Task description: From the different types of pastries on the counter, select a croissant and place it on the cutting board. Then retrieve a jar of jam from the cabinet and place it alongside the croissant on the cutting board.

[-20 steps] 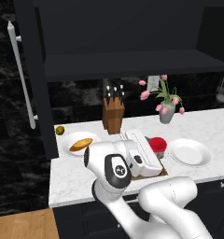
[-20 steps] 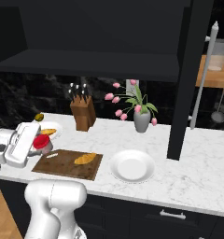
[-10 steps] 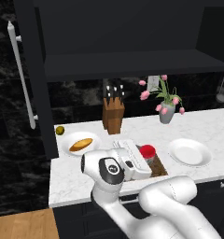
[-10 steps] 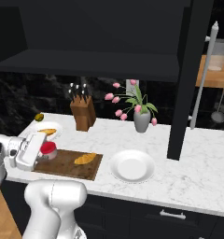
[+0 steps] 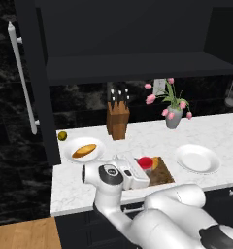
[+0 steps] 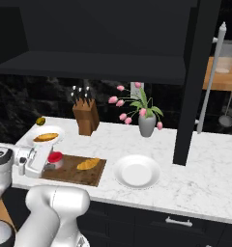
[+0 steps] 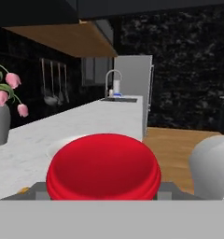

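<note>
Holding the jar of jam low over the left end of the cutting board, the gripper looks pinched on the jar's sides; in the hand view the red lid sits right between the finger tips, so I'd call it a firm grip, though the fingers themselves are mostly hidden. Whether the jar's bottom is already touching the board or hangs just above it, I can't tell from these angles. The croissant is already lying on the board, just to the right of the jar, near it but apart. So the first half of the job looks done, and we're at the tail of the second: setting the jam down next to the pastry. Next move, I reckon, is to ease the jar straight down until it sits flat on the wood, spread the fingers, then back the hand off to the left without clipping the jar or nudging the croissant. Further out from the board: the longer loaf on a white plate behind its left end, an empty plate on the worktop just right of it, a knife block and a vase of tulips behind, and the black cabinet above it all.
</note>
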Controlling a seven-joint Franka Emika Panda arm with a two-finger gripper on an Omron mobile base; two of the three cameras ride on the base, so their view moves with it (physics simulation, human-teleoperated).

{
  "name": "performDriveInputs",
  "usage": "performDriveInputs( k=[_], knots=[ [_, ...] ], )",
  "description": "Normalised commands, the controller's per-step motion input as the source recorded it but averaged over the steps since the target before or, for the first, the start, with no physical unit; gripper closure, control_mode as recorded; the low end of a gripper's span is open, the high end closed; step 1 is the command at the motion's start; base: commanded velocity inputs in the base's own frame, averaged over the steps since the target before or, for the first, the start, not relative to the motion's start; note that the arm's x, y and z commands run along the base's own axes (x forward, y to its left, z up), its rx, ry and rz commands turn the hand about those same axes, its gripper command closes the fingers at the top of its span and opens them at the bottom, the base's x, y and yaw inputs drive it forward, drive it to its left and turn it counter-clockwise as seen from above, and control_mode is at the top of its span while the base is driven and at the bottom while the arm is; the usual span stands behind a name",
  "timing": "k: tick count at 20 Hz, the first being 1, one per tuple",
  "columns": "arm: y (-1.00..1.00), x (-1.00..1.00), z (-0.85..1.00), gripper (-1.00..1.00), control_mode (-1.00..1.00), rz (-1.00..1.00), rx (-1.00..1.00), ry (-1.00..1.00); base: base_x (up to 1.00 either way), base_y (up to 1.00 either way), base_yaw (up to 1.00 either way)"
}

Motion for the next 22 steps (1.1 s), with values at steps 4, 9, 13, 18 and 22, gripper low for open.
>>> performDriveInputs(
  k=[4, 9, 13, 18, 22],
  knots=[
    [0.03, 0.55, -0.46, 1.0, -1.0, 0.01, 0.0, 0.0, 0.0, 0.0, 0.0],
    [0.16, 0.63, -0.51, 1.0, -1.0, 0.02, 0.0, 0.0, 0.0, 0.0, 0.0],
    [0.24, 0.47, -0.53, 1.0, -1.0, 0.0, 0.0, 0.0, 0.0, 0.0, 0.0],
    [0.09, 0.35, -0.4, 1.0, -1.0, 0.0, -0.01, -0.03, 0.0, 0.0, 0.0],
    [0.01, 0.36, -0.12, 1.0, -1.0, 0.0, -0.07, -0.05, 0.0, 0.0, 0.0]
  ],
)
